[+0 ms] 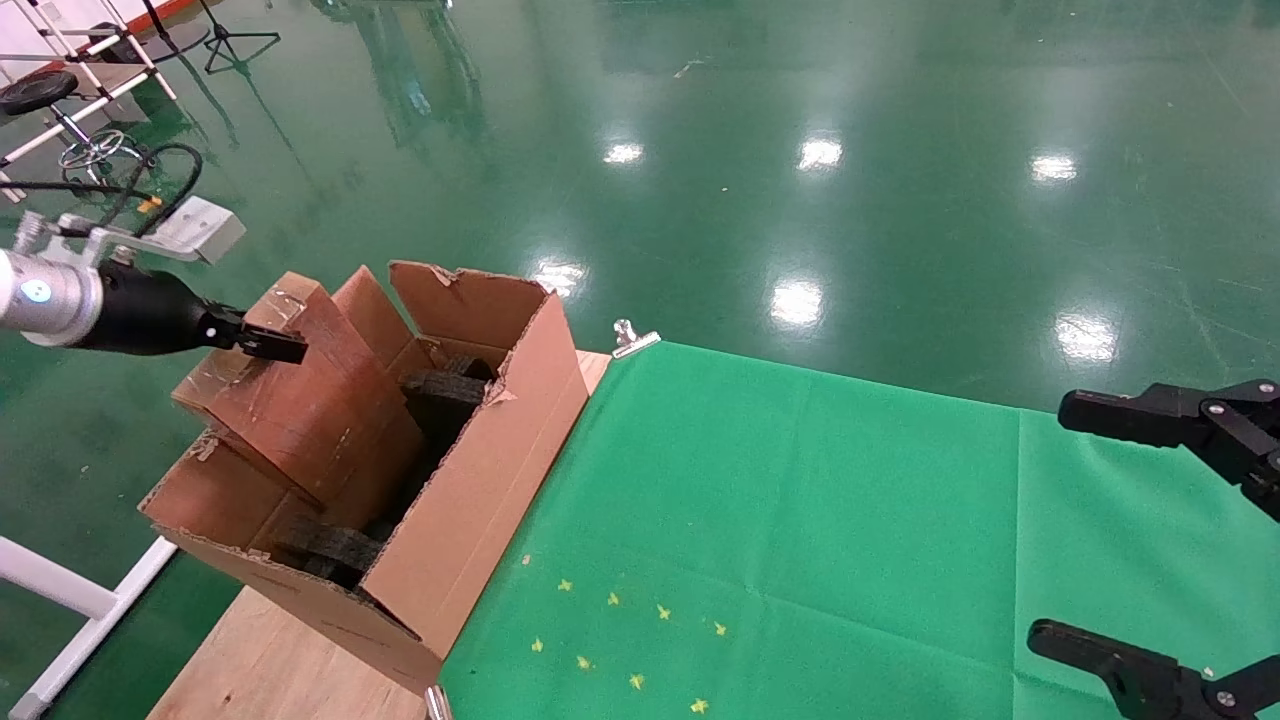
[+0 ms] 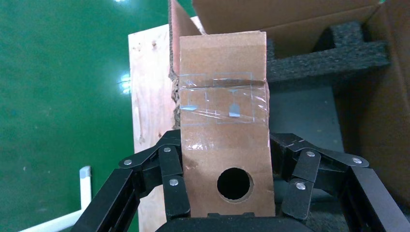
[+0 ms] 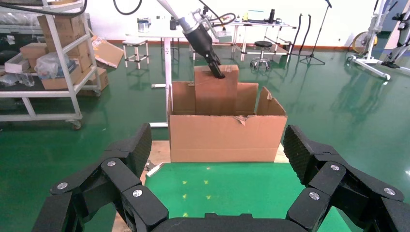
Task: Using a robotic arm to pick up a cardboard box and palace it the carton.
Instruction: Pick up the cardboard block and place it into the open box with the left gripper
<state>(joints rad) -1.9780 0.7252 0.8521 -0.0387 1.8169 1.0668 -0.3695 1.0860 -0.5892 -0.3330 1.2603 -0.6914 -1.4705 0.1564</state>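
Note:
The white robotic arm (image 1: 50,295) reaches in from the left. Its left gripper (image 1: 272,346) is shut on the upper end of the brown cardboard box (image 1: 300,400). The box stands tilted, its lower part inside the carton (image 1: 480,470) and its top above the rim. In the left wrist view the fingers (image 2: 169,179) clamp both sides of the box (image 2: 222,63), which shows clear tape and a round hole. Black foam (image 2: 329,53) lies inside the carton (image 2: 290,14). My right gripper (image 1: 1050,522) hangs open and empty at the far right. In the right wrist view it (image 3: 218,145) faces the carton (image 3: 225,137).
The carton stands on the left end of a wooden table (image 1: 260,650) beside a green cloth (image 1: 800,520) with small yellow stars (image 1: 620,640). A metal clip (image 1: 632,338) holds the cloth's far corner. A white frame (image 1: 60,590) stands left of the table on the green floor.

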